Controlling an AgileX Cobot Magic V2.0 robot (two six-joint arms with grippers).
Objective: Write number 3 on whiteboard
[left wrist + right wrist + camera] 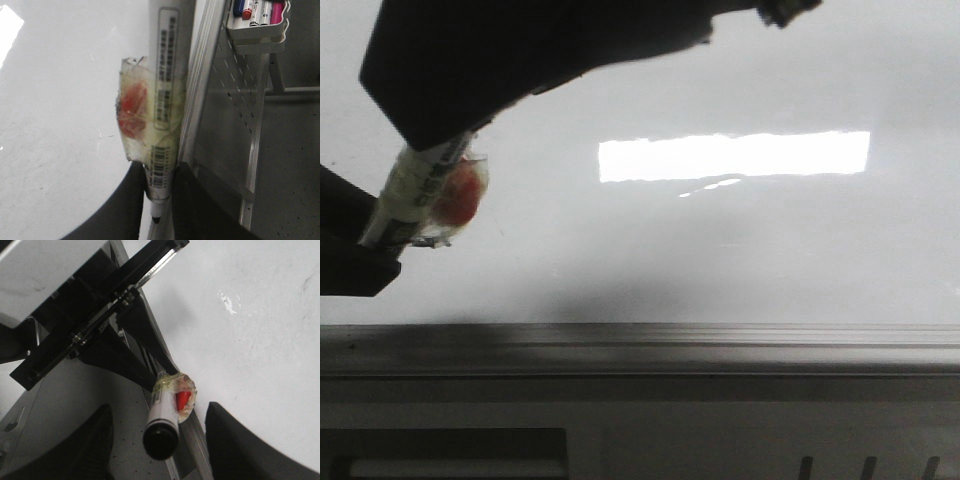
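The whiteboard point(740, 250) fills the front view; no drawn number 3 shows on it in any view, only faint smudges. My left gripper point(160, 167) is shut on a white marker point(167, 75) near its tip end. The marker is wrapped in clear tape with a red patch point(132, 107). In the front view the marker point(415, 195) hangs at the far left, close to the board, with the left gripper point(365, 250) below it. My right gripper point(160, 407) is open, its fingers point(235, 440) wide on either side of the marker's black back end point(161, 440) without touching it.
A bright rectangular light reflection point(735, 155) lies on the board. A grey metal rail point(670, 340) runs along its lower edge. A white tray point(257, 35) with several markers hangs on a perforated panel point(235, 110) beside the board.
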